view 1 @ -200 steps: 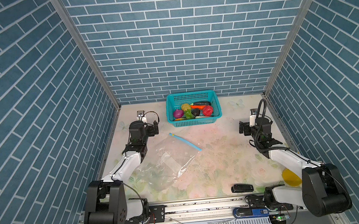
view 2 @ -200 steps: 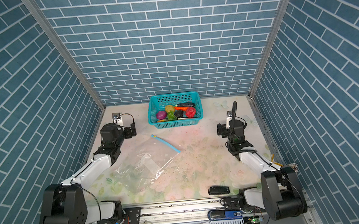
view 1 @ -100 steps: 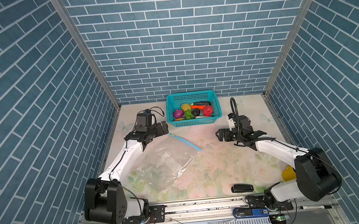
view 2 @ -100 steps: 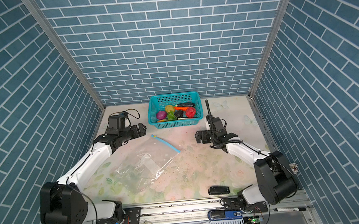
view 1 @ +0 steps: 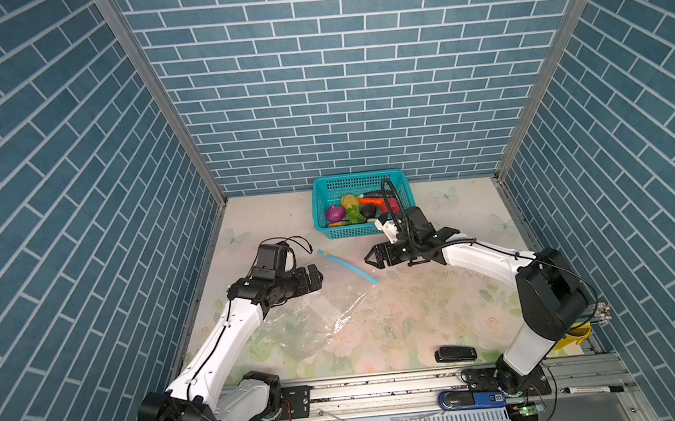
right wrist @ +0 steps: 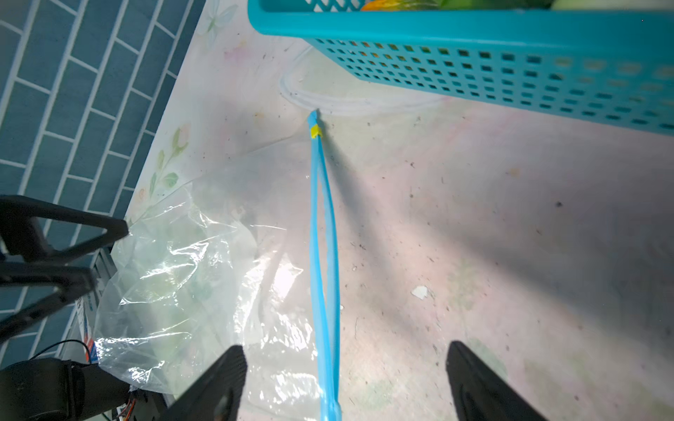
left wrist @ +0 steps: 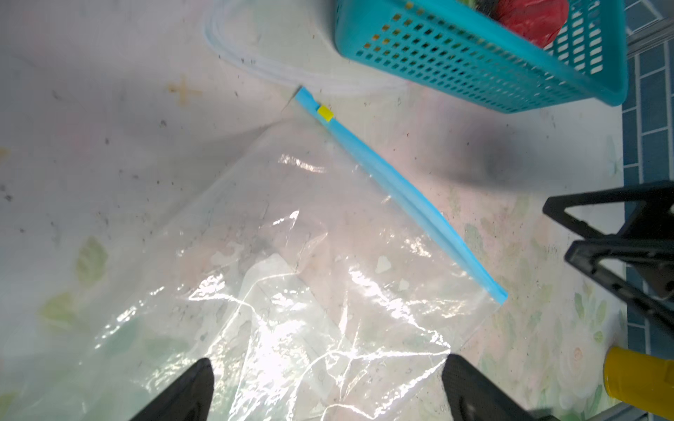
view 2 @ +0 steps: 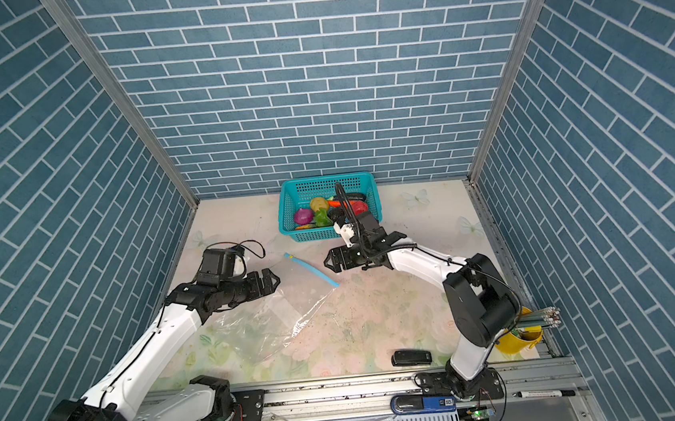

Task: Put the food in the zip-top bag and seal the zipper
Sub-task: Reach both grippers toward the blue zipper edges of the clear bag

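Bag [view 1: 316, 317] flat at centre, blue zipper [view 1: 347, 265] running far-left to near-right; right gripper [view 1: 369, 257], jaws apart, just right of its near end, looks farther than left gripper [view 1: 317, 276], also apart; food [view 1: 335, 213] sits in far basket [view 1: 355, 176]

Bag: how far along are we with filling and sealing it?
Nothing is done yet. The vegetables all sit in the basket; the bag lies empty, its yellow slider at the basket end of the blue strip. In hand: the left claw and right claw hover open at either side of the mouth, holding nothing. Left: open the bag, load it, zip it.
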